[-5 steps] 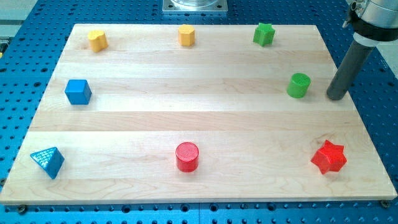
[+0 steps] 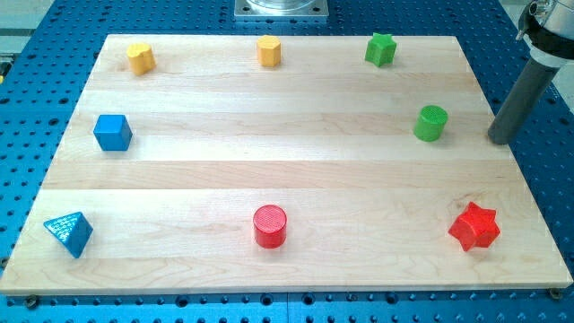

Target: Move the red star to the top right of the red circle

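The red star (image 2: 473, 227) lies near the board's bottom right corner. The red circle (image 2: 270, 225) stands at the bottom middle, far to the star's left. My tip (image 2: 502, 139) rests at the board's right edge, well above the star and to the right of the green cylinder (image 2: 430, 123). It touches no block.
A green star (image 2: 380, 48), a yellow hexagon block (image 2: 269, 50) and another yellow block (image 2: 140, 57) line the top edge. A blue cube (image 2: 112, 132) sits at the left and a blue triangle (image 2: 70, 233) at the bottom left. The wooden board (image 2: 296, 135) lies on a blue perforated table.
My tip has slid a little to the right, away from the green cylinder. No block has moved.
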Robot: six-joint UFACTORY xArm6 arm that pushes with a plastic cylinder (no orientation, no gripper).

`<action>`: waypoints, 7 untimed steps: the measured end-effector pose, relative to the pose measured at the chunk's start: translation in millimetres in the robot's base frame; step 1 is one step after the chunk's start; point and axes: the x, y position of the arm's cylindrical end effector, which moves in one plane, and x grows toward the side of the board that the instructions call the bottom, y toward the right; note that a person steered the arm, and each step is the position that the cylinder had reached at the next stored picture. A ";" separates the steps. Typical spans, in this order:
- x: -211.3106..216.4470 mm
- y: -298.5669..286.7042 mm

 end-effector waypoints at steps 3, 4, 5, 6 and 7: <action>0.0 3.9; 0.0 6.9; 1.8 6.7; 2.7 3.8; -9.5 -52.2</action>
